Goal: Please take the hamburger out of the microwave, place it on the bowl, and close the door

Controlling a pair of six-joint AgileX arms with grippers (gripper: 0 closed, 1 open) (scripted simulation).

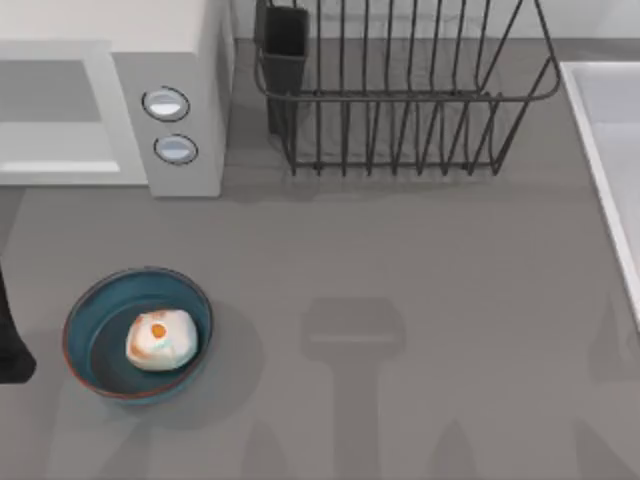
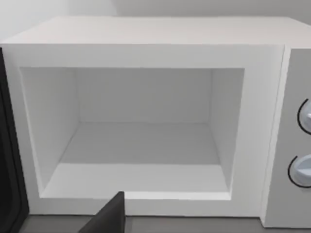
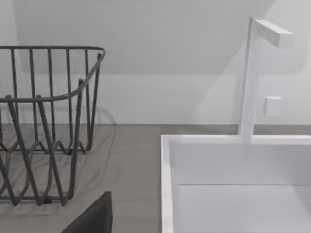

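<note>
The hamburger [image 1: 160, 340], a whitish lump with an orange spot, lies inside the blue-teal bowl [image 1: 92, 306] at the table's front left. The microwave [image 1: 180, 60] stands at the back left with two round buttons [image 1: 166, 103] on its panel. In the left wrist view its cavity [image 2: 141, 141] is open and bare. A dark-faced panel [image 2: 8, 160] at the opening's side looks like the swung-out door. My left gripper [image 2: 109, 216] hangs in front of the opening, and a black piece of the left arm [image 1: 12, 340] sits left of the bowl. My right gripper [image 3: 92, 216] is near the sink.
A black wire rack [image 1: 400, 90] stands at the back middle, right of the microwave. A white sink [image 3: 243, 184] with a tall tap [image 3: 250, 77] runs along the table's right edge [image 1: 610, 170]. Grey tabletop [image 1: 420, 300] stretches between the bowl and the sink.
</note>
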